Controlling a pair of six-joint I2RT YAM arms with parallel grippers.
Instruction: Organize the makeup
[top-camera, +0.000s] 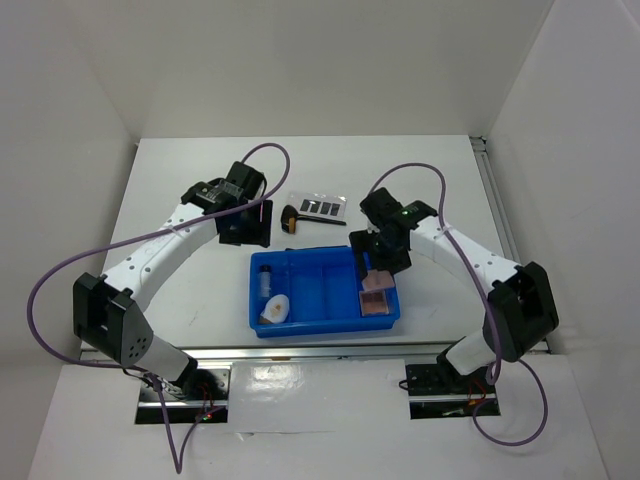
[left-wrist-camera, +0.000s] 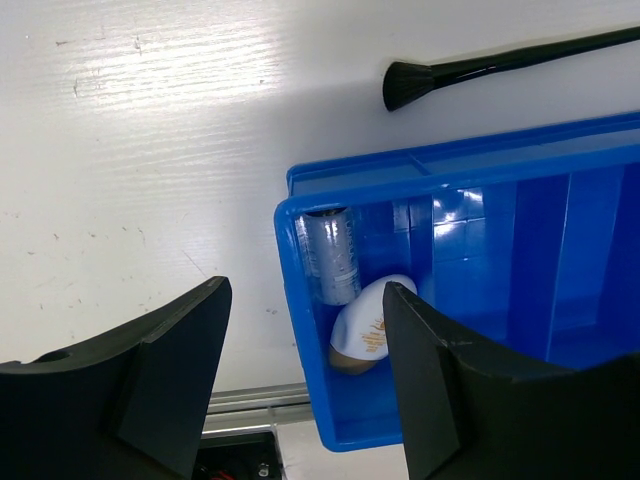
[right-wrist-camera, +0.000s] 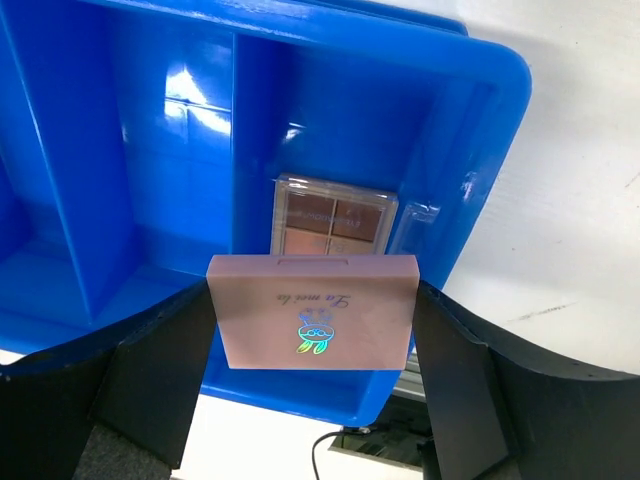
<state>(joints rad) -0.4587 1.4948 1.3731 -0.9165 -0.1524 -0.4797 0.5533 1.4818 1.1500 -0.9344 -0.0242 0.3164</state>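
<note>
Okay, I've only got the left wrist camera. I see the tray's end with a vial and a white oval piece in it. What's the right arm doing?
Observer: The right pincer is holding a pink compact upright over the right-end compartment of the blue tray.
Operator: Anything already in that compartment?
Observer: Yes, a second palette with pinkish pans lies flat on its floor, under the compact.
Operator: What's still out on the table?
Observer: A clear palette with dark pans lies beyond the tray, next to the brush.
</note>
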